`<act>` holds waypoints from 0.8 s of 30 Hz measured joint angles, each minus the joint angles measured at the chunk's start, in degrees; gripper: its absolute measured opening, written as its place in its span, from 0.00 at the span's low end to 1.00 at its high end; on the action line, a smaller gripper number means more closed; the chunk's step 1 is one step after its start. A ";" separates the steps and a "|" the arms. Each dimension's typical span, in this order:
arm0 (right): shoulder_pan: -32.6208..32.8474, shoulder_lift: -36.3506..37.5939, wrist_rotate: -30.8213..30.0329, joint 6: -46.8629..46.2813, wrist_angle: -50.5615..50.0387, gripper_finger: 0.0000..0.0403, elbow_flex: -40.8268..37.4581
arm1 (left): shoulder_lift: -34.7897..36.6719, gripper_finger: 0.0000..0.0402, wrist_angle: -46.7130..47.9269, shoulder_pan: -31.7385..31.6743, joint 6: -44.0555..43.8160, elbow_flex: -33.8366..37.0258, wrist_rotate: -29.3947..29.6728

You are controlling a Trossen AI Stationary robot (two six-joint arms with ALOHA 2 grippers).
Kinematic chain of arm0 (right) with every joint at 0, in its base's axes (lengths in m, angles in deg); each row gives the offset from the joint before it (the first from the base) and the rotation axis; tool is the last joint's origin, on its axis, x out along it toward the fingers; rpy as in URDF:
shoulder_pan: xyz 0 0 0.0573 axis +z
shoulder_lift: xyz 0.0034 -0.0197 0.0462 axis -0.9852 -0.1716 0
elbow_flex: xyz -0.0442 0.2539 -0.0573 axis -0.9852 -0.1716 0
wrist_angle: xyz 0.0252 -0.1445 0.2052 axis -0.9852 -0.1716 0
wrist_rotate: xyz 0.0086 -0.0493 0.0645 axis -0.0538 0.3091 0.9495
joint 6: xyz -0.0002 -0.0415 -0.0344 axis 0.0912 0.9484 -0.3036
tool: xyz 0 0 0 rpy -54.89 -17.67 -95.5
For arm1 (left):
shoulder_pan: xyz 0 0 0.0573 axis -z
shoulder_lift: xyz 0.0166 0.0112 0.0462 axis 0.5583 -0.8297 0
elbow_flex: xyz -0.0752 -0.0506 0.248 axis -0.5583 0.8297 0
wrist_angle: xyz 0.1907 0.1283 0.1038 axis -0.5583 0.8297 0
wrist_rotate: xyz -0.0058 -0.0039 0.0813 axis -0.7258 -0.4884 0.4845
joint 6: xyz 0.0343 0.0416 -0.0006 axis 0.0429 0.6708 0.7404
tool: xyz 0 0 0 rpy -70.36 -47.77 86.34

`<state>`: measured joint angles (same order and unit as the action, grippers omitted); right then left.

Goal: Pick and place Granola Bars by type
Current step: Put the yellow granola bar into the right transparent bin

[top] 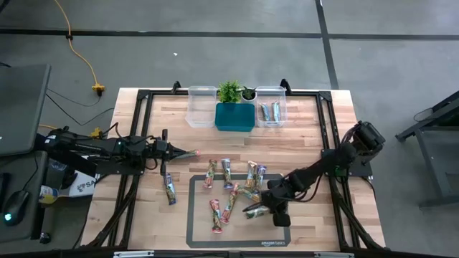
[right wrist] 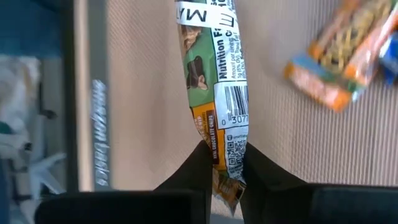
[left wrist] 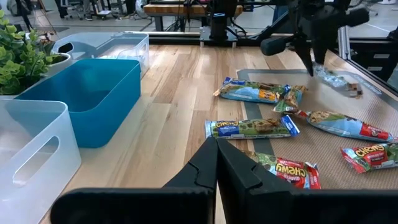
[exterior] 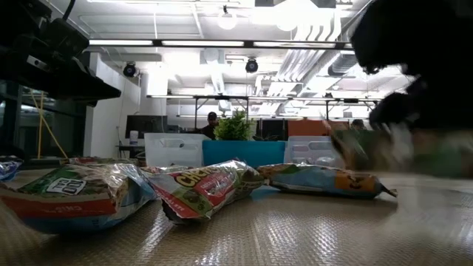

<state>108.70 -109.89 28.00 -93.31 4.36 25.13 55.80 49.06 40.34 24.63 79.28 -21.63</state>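
Several granola bars [top: 226,173] in shiny wrappers lie flat on the grey mat [top: 197,231]. Another bar [top: 170,189] rests on the bare wood left of the mat. My right gripper [top: 264,210] reaches over the mat's near right part, pointing steeply down, shut on a green and orange bar [right wrist: 208,68]. The left wrist view shows that bar [left wrist: 339,81] under the right gripper's fingers [left wrist: 309,57]. My left gripper [top: 192,153] is shut on nothing, level above the wood left of the mat. My right gripper pinches one end of the green and orange bar [right wrist: 227,142] between its two fingers, at the printed code. The fingers come from above, slanting from the table's right, and lie along the bar. The bar reaches away from the fingers over the mat; whether its far end still touches the mat, I cannot tell.
Along the far edge stand a clear bin [top: 201,106], a teal bin [top: 235,118] and a second clear bin [top: 271,107] with bars in it. Small green plants [top: 229,91] stand behind the teal bin. Black frame rails [top: 326,122] border the table.
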 joint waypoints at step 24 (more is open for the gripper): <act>-11.53 2.96 -10.66 0.25 51.25 0.09 0.20 | 0.02 0.00 0.00 0.01 0.00 -0.01 0.01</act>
<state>97.18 -106.93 17.35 -93.07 55.60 25.33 55.82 49.06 40.35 24.63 79.27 -21.62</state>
